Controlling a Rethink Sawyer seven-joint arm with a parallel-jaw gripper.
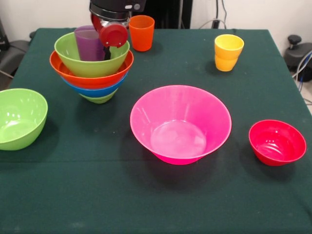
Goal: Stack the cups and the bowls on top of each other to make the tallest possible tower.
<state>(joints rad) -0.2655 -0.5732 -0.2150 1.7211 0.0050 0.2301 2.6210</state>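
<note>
A dark green cloth covers the table [97, 195], reaching to its far edge, where a pale wall and hanging dark cables show behind. On the far left stands the tower [92, 73]: a lime green plastic bowl at the bottom, a blue one, an orange one and a second lime green bowl [90, 61] nested on top, with a translucent purple plastic tumbler [87, 43] standing inside the top bowl. The red and black gripper [113, 33] hangs just beside that tumbler, over the top bowl's rim; whether it is open or closed I cannot tell. An orange plastic tumbler [142, 32] stands just behind the gripper. A yellow plastic tumbler [228, 52] sits well apart at the far right. A large pink plastic bowl [180, 124] rests near the middle, a small red plastic bowl [277, 142] to its right, and a third lime green bowl [19, 118] at the left edge
</note>
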